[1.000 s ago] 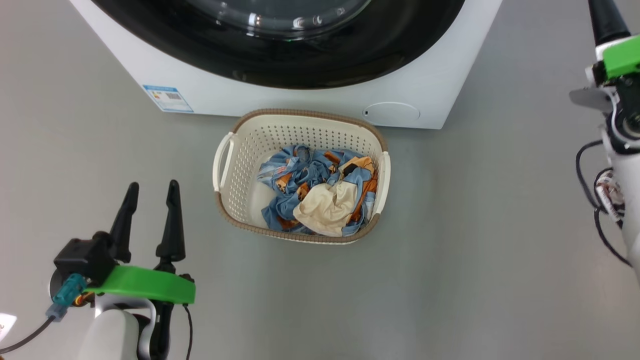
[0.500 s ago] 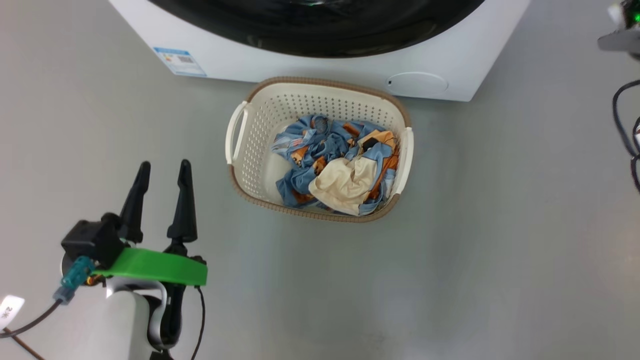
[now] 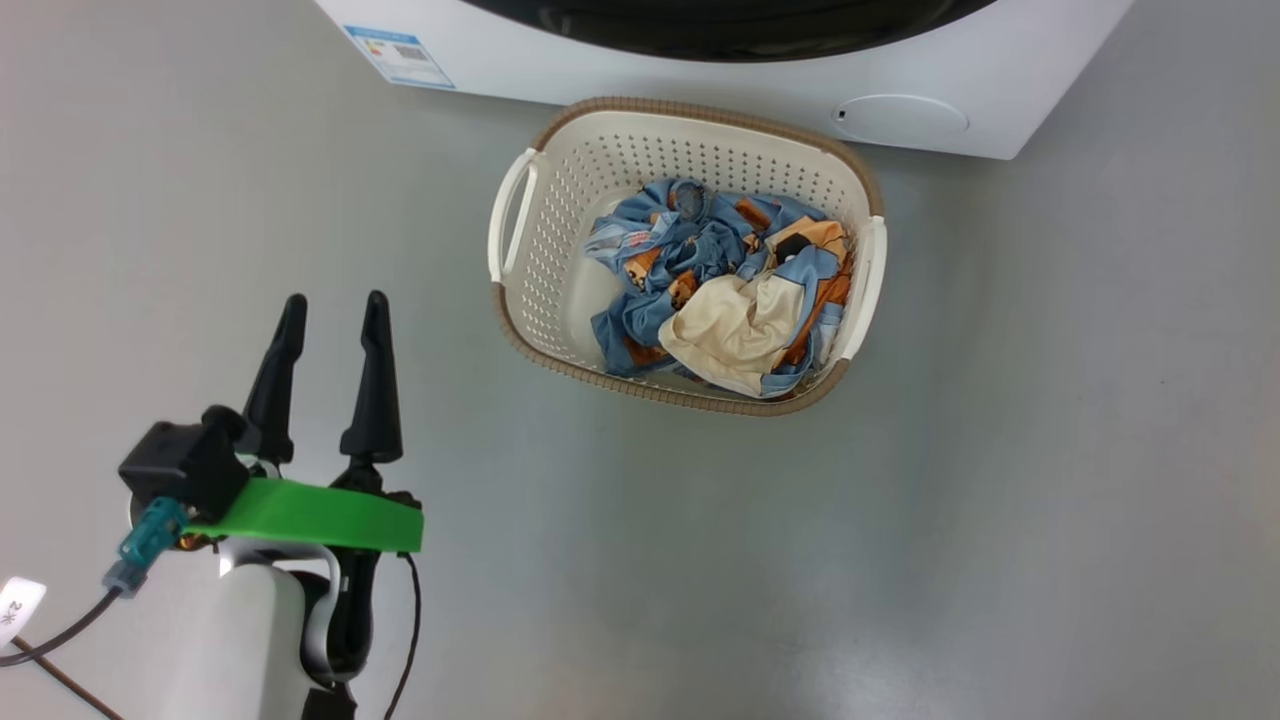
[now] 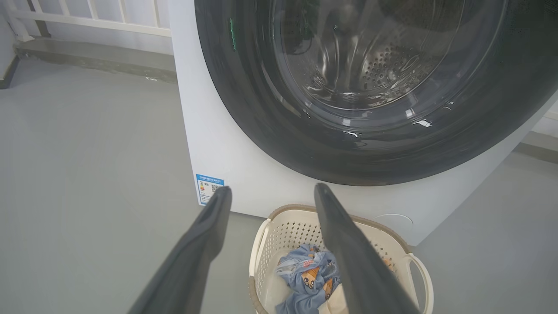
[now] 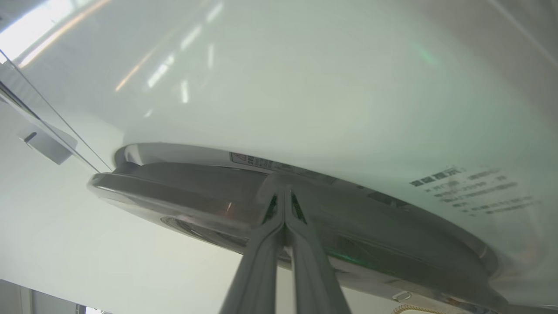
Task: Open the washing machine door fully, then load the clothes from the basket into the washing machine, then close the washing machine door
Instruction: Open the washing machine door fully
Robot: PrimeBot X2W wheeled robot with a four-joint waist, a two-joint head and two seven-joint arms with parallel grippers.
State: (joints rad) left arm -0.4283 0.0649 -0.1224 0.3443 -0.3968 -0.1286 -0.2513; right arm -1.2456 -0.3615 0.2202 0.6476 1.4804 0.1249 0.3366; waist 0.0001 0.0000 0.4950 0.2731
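Sitting in basket [image 3: 548,262]: clothes [image 3: 722,292]; left end effector [image 3: 336,302] released, right end effector [image 5: 284,190] clenched.

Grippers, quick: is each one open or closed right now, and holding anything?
Left gripper: open, holding nothing.
Right gripper: closed, nothing visibly gripped, tips at the edge of the large round glossy black washing machine door.

The washing machine door [image 4: 244,87] has a glossy black rim; the basket [image 3: 560,250] is perforated plastic; the clothes [image 3: 720,290] are soft, crumpled cloth.
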